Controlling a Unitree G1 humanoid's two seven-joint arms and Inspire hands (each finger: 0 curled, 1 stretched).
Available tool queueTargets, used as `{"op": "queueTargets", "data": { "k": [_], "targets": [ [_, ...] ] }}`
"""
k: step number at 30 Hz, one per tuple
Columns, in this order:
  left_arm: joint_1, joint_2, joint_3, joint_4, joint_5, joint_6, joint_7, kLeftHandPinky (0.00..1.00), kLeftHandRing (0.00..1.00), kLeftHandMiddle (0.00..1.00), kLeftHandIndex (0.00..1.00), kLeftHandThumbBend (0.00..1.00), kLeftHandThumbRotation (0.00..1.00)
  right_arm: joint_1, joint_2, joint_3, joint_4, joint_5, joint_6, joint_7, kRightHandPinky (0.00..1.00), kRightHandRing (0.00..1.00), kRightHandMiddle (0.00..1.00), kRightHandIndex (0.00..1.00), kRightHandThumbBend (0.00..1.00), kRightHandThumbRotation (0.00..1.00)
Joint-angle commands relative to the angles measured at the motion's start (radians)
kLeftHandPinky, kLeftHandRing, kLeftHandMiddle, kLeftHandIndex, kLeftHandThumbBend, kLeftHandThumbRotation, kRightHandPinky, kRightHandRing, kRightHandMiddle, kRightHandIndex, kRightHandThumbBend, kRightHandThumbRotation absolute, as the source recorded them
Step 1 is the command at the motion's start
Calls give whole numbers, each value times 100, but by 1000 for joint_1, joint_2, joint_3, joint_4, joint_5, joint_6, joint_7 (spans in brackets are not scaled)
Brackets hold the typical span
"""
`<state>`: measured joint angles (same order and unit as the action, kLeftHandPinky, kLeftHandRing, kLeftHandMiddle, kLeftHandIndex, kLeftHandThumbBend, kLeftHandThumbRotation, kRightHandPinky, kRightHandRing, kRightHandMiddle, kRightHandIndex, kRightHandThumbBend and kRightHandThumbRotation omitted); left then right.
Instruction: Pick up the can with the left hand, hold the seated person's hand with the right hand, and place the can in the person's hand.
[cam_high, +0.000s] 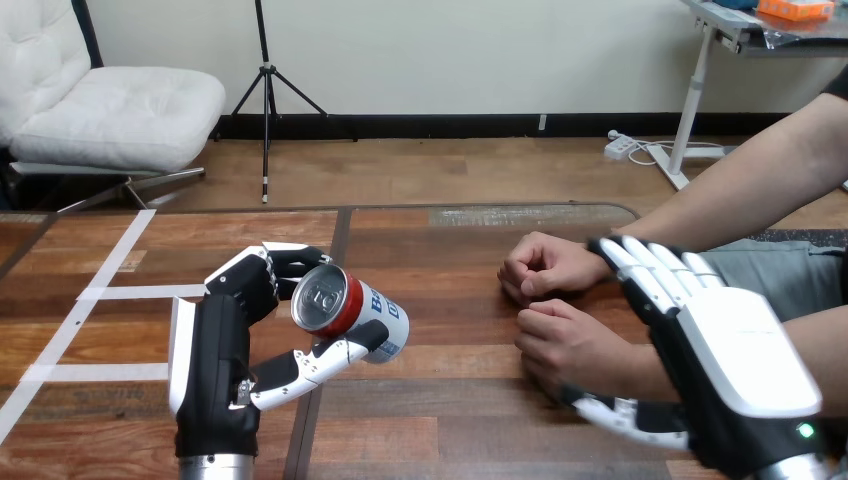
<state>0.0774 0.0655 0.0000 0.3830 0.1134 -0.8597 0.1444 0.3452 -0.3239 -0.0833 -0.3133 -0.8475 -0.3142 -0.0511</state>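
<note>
Can (350, 312), tilted and partly covered, is clamped in the left hand (215, 350). Right hand (740, 360) overlaps the rear of the person's hand (570, 345); whether it grips cannot be determined.

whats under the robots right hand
The person's nearer hand sticks out from under the right hand; its forearm is covered by that hand, so any contact there is hidden.

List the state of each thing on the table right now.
Left hand: fingers curled round the can.
Can: tipped sideways.
Right hand: over the person's nearer forearm, grip unclear.
Person's nearer hand: loosely closed, holds nothing.
Person's farther hand: loosely closed.
</note>
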Motion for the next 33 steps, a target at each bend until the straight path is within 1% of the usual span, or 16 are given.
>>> {"op": "queueTargets", "data": {
  "k": [1, 6, 7, 9, 10, 13, 18, 25, 29, 33],
  "targets": [
    [-54, -4, 12, -29, 3, -42, 0, 47, 44, 48, 51, 76, 0, -71, -58, -30, -78, -47, 72, 59, 100, 95, 92, 90, 75, 23],
    [-54, -6, 18, -26, 17, -46, 7, 47, 45, 48, 51, 76, 0, -82, -94, -30, -97, -71, 130, 118, 100, 95, 92, 89, 79, 18],
    [-55, -5, 20, -22, 21, -49, 8, 47, 45, 48, 51, 76, 0, -86, -105, -31, -101, -75, 142, 137, 100, 95, 92, 89, 80, 18],
    [-57, -5, 23, -18, 25, -54, 9, 47, 45, 48, 51, 76, 0, -89, -118, -29, -108, -77, 159, 158, 100, 96, 92, 89, 81, 18],
    [-57, -5, 23, -16, 22, -55, 6, 47, 45, 48, 51, 76, 0, -93, -130, -30, -112, -78, 171, 182, 100, 96, 92, 89, 81, 17],
    [-57, -6, 22, -14, 14, -56, 0, 47, 45, 48, 51, 76, 0, -101, -154, -28, -118, -77, 194, 222, 100, 96, 93, 89, 82, 20],
    [-56, -5, 25, -14, 20, -56, 3, 46, 45, 48, 51, 76, 0, -113, -183, -26, -122, -72, 219, 267, 100, 97, 92, 88, 85, 25],
    [-59, -3, 27, -3, 25, -66, 4, 44, 44, 48, 51, 76, 0, -131, -213, -21, -124, -65, 251, 330, 100, 97, 91, 87, 88, 25],
    [-60, -2, 29, 0, 29, -66, 6, 44, 44, 48, 51, 76, 0, -152, -243, -11, -108, -86, 270, 372, 100, 96, 90, 87, 89, 25],
    [-60, -2, 31, -1, 29, -63, 7, 44, 45, 48, 51, 76, 0, -169, -258, -1, -89, -96, 281, 393, 100, 95, 90, 86, 89, 25]
  ]
}}
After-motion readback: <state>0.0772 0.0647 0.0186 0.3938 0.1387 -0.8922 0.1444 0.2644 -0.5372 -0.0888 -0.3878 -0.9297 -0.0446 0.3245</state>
